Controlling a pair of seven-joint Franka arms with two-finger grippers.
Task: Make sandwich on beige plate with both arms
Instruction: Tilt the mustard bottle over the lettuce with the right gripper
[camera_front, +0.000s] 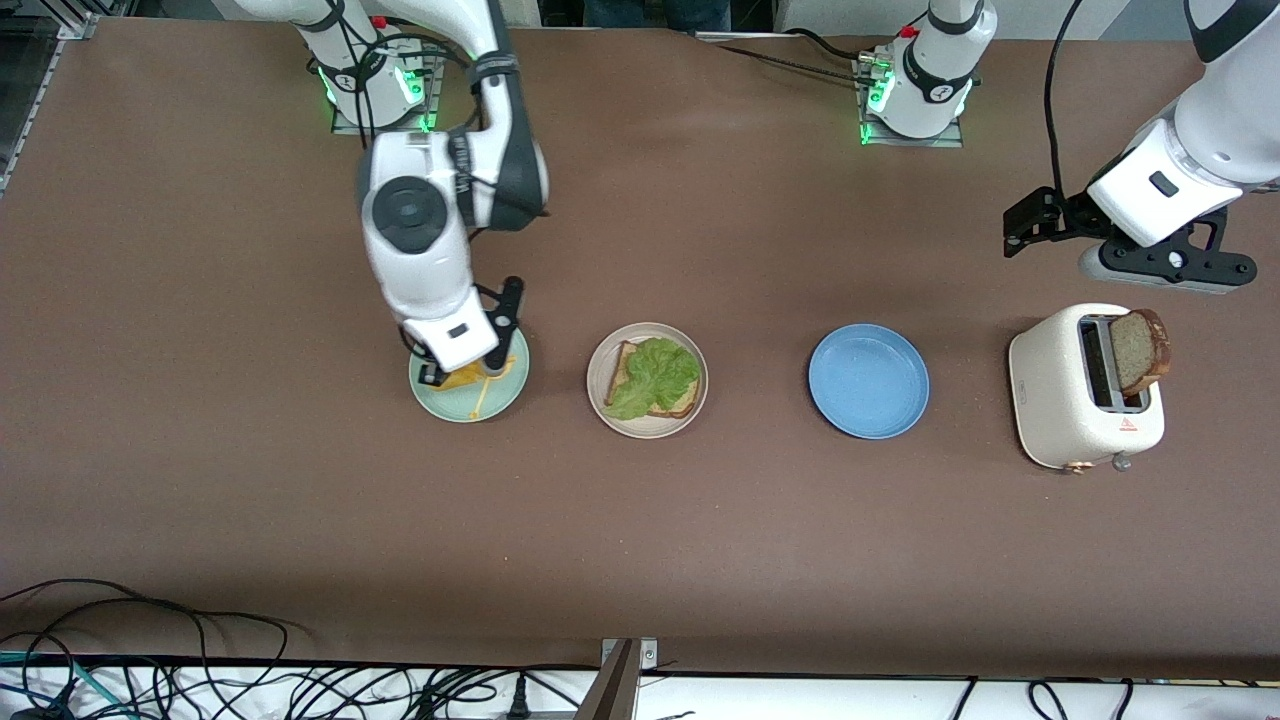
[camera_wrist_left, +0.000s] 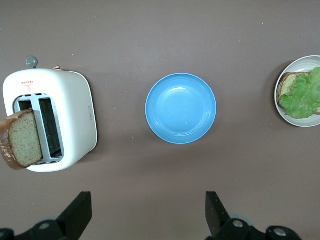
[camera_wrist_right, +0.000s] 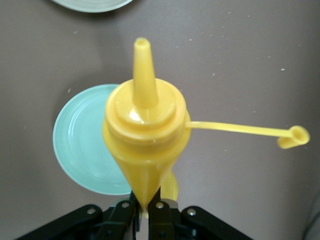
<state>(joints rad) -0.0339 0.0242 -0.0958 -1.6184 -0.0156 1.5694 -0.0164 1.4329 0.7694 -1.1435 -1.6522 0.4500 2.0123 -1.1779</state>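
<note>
The beige plate (camera_front: 603, 403) sits mid-table with one bread slice (camera_front: 626, 353) on it, and a green lettuce leaf (camera_front: 655, 377) lies over the slice. A second slice (camera_front: 1142, 350) stands up out of the white toaster (camera_front: 1060, 400) at the left arm's end. My right gripper (camera_wrist_right: 145, 210) is shut on the narrow end of a yellow squeeze bottle (camera_wrist_right: 145, 130), nozzle pointing away, over the mint-green plate (camera_front: 470, 408). The bottle's cap (camera_wrist_right: 295, 136) dangles on its strap. My left gripper (camera_wrist_left: 147, 202) hangs open and empty over bare table by the toaster.
A bare blue plate (camera_front: 868, 380) lies between the beige plate and the toaster. The three plates and the toaster form a row across the table's middle. Cables run along the table edge nearest the front camera.
</note>
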